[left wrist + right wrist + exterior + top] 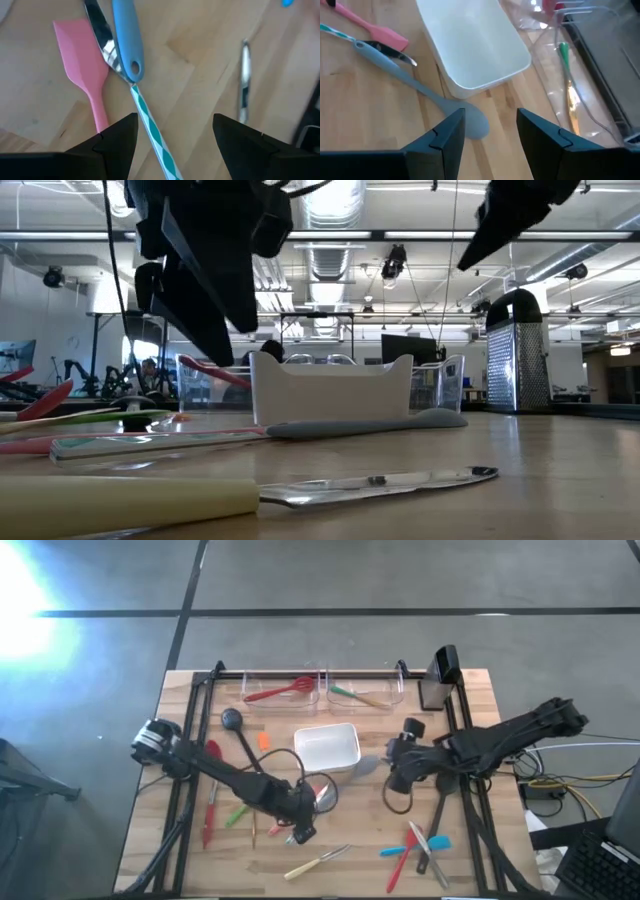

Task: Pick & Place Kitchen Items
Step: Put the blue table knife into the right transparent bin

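1. While hovering with fingers spread and empty over the grey-blue spoon (420, 90), right gripper (490, 131) risks clipping the white dish (470, 47), which touches the handle.
2. Left gripper (175, 132), likewise open and empty, straddles the teal-striped handle (152, 127); could drag the crossing pink spatula (82, 75) and grey-blue spoon.
3. Slim, flat-lying handles may slip when pinched.

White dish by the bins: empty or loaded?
Empty. The white dish shows a bare interior in the right wrist view; the grey spoon lies outside, beside it.
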`<act>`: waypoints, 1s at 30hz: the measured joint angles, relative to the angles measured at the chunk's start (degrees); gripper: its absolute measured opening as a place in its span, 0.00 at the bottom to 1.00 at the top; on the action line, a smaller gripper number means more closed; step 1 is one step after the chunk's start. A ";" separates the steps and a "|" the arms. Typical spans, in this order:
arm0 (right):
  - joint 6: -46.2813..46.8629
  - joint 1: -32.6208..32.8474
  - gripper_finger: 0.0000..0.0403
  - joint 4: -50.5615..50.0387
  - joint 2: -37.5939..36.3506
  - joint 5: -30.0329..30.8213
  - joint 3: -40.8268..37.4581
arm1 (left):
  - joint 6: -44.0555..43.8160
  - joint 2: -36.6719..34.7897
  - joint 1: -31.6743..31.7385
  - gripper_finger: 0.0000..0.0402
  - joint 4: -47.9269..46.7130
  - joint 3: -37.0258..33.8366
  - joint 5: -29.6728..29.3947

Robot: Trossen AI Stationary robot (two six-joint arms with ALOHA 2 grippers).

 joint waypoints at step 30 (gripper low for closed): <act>1.99 -0.11 0.37 4.96 -10.59 4.26 -7.43 | -5.44 11.45 -2.48 0.65 -3.10 3.09 -1.18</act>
